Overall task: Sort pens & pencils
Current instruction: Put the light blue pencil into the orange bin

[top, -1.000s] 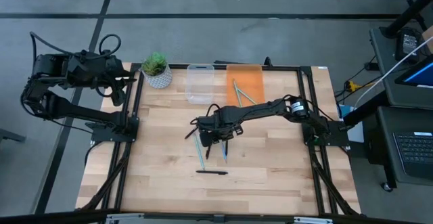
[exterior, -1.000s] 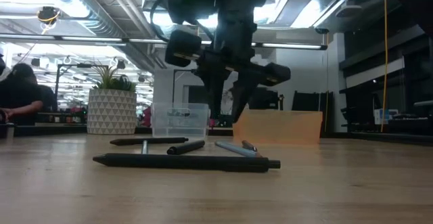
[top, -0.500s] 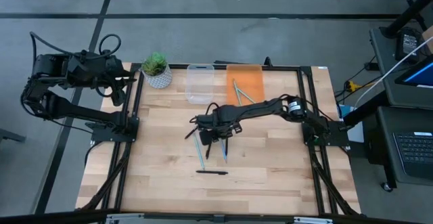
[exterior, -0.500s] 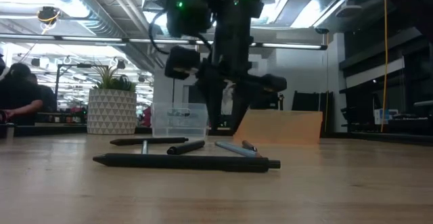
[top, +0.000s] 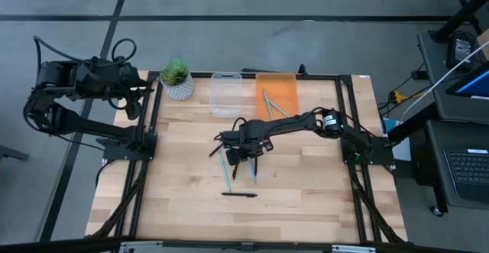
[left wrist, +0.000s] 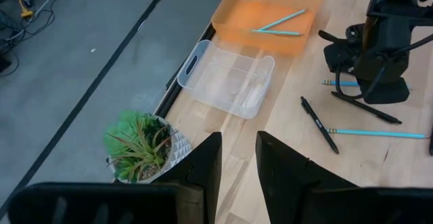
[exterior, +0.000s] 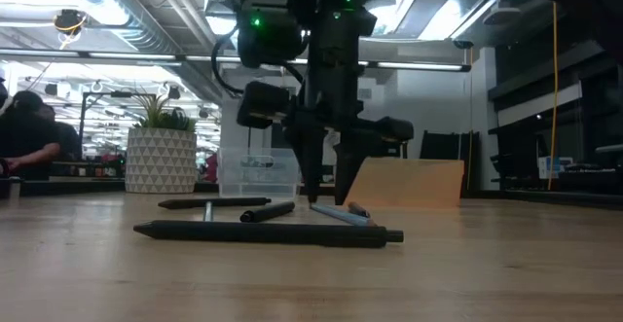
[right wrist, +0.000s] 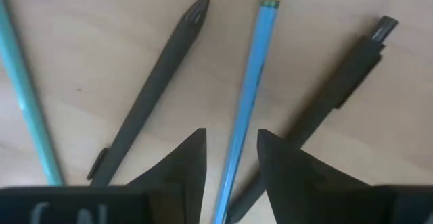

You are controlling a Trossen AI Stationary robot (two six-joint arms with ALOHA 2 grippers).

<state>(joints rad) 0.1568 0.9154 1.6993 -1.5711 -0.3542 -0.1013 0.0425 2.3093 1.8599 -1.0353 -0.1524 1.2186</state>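
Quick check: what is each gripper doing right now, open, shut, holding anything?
Left gripper: open, empty, parked off the table's far left corner.
Right gripper: jaws open astride a blue pencil, not closed on it.

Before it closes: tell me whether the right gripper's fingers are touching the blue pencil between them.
No. In the right wrist view the right gripper straddles the blue pencil, wood showing either side.
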